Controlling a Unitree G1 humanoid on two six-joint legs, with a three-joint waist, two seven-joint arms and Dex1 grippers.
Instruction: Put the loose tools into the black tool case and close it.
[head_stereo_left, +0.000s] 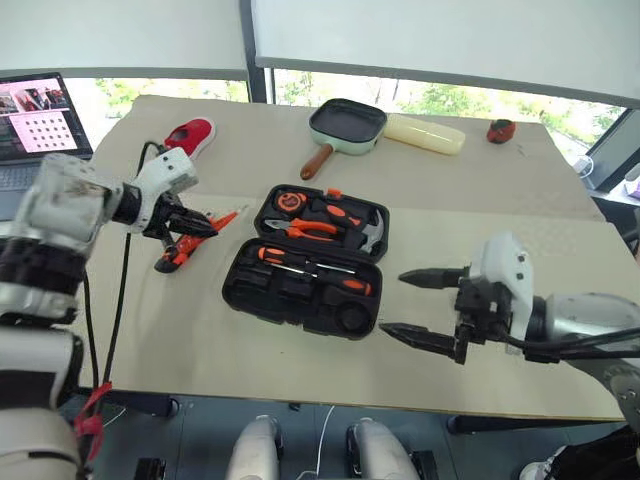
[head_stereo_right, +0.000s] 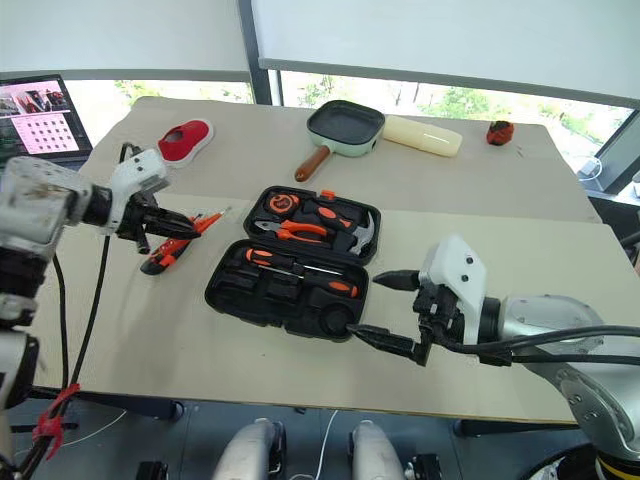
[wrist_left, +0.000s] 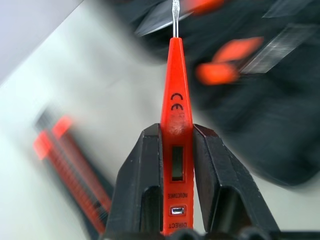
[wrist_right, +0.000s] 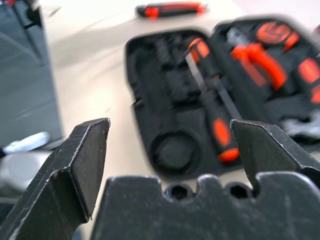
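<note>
The black tool case (head_stereo_left: 245, 285) lies open in the middle of the table, with two orange-and-black screwdrivers (head_stereo_left: 300, 262) in its near half. My left gripper (head_stereo_left: 208, 228) hovers left of the case, shut on a small all-orange screwdriver (wrist_left: 175, 75) whose metal tip points at the case. Just below it the orange-black utility knife (head_stereo_left: 175, 253) lies on the table. My right gripper (head_stereo_left: 393, 303) stands open and holds nothing, right of the case's near corner, and its wrist view looks at a round recess (wrist_right: 175, 150).
Pliers (head_stereo_left: 315, 228), a hammer (head_stereo_left: 368, 232) and an orange tape measure (head_stereo_left: 290, 200) sit in the case's far half. Behind it are a green pan (head_stereo_left: 347, 125), a yellow block (head_stereo_left: 425, 132) and a red object (head_stereo_left: 190, 135). A laptop (head_stereo_left: 35, 120) stands far left.
</note>
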